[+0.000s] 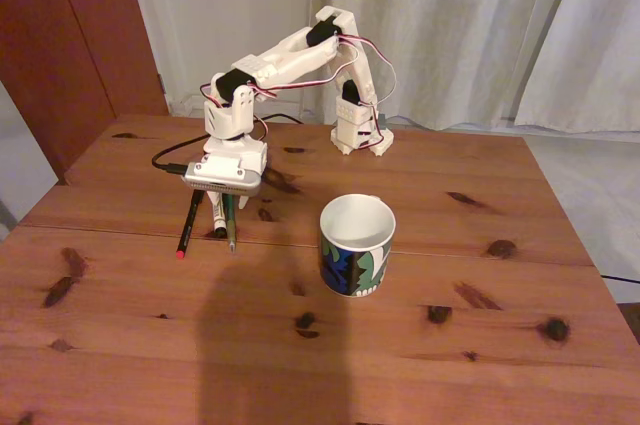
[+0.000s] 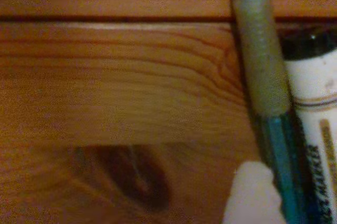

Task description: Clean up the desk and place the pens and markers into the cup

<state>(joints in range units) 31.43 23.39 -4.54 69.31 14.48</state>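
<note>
- The green pen (image 2: 263, 76) is slim, stiff and light, and probably slippery on its smooth barrel; the ribbed olive grip sleeve looks like the surest place to pinch, taken across the barrel.
- It is translucent green with a clear tip. In the wrist view it lies right of centre, touching the white marker (image 2: 316, 118) on its right; that marker is thicker, with a black cap and printed lettering.
- In the fixed view the pens lie on the far left part of the worktop (image 1: 450, 345), under the arm's head; the black pen (image 1: 188, 223) with its red end angles out to the left.
- The cup (image 1: 356, 243) stands upright near the centre, well apart from the pens, its mouth wide and white inside.
- The pincer (image 1: 228, 207) is low over the pens; it is part open, but I cannot tell whether it has hold of anything. One white finger (image 2: 253, 195) rests just beside the green pen.
</note>
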